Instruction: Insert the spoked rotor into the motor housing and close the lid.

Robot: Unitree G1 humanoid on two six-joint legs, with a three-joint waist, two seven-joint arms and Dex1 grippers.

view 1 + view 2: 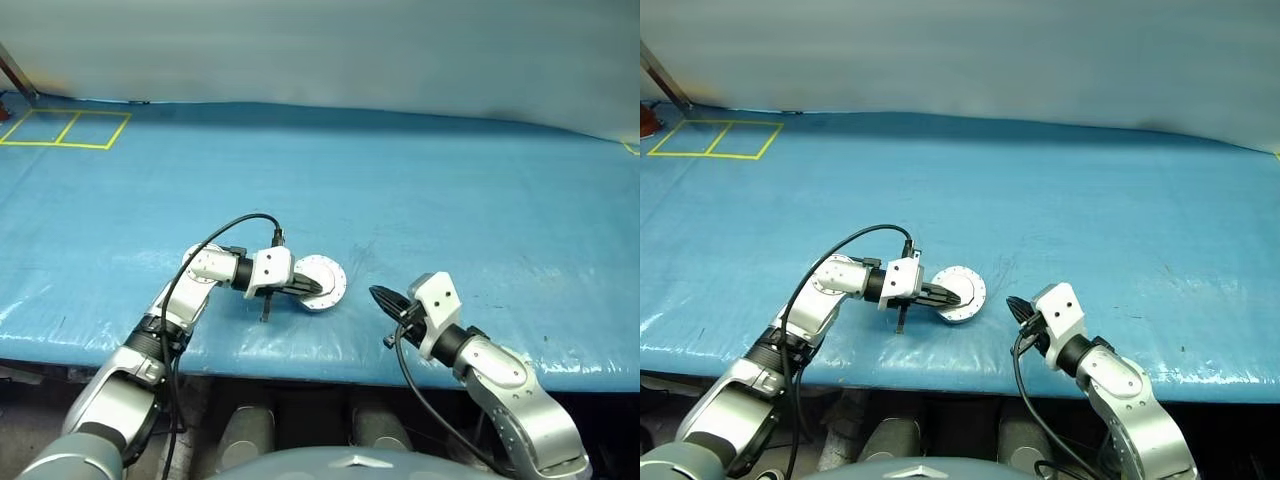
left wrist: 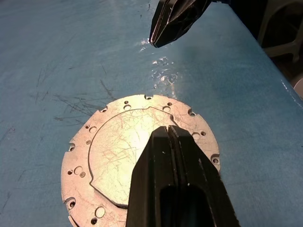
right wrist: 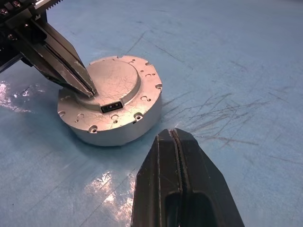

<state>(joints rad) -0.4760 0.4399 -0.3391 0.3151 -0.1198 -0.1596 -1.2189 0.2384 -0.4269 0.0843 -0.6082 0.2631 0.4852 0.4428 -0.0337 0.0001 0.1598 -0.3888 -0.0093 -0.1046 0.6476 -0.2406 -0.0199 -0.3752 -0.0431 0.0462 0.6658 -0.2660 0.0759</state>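
Note:
The motor housing (image 3: 113,127) is a low silver drum near the front edge of the blue table. Its lid (image 3: 116,78) lies flat on top, closed; the holes round its rim show in the left wrist view on the lid (image 2: 113,151). The spoked rotor is hidden. My left gripper (image 1: 316,289) is shut, its tips resting on the lid's raised centre; the right wrist view shows that same left gripper (image 3: 91,91) touching the lid. My right gripper (image 1: 378,295) is shut and empty, a short way to the right of the housing and apart from it.
The blue table cover (image 1: 400,180) stretches wide behind the housing, scuffed near it. Yellow taped squares (image 1: 65,128) mark the far left corner. The table's front edge (image 1: 330,355) runs just below both grippers.

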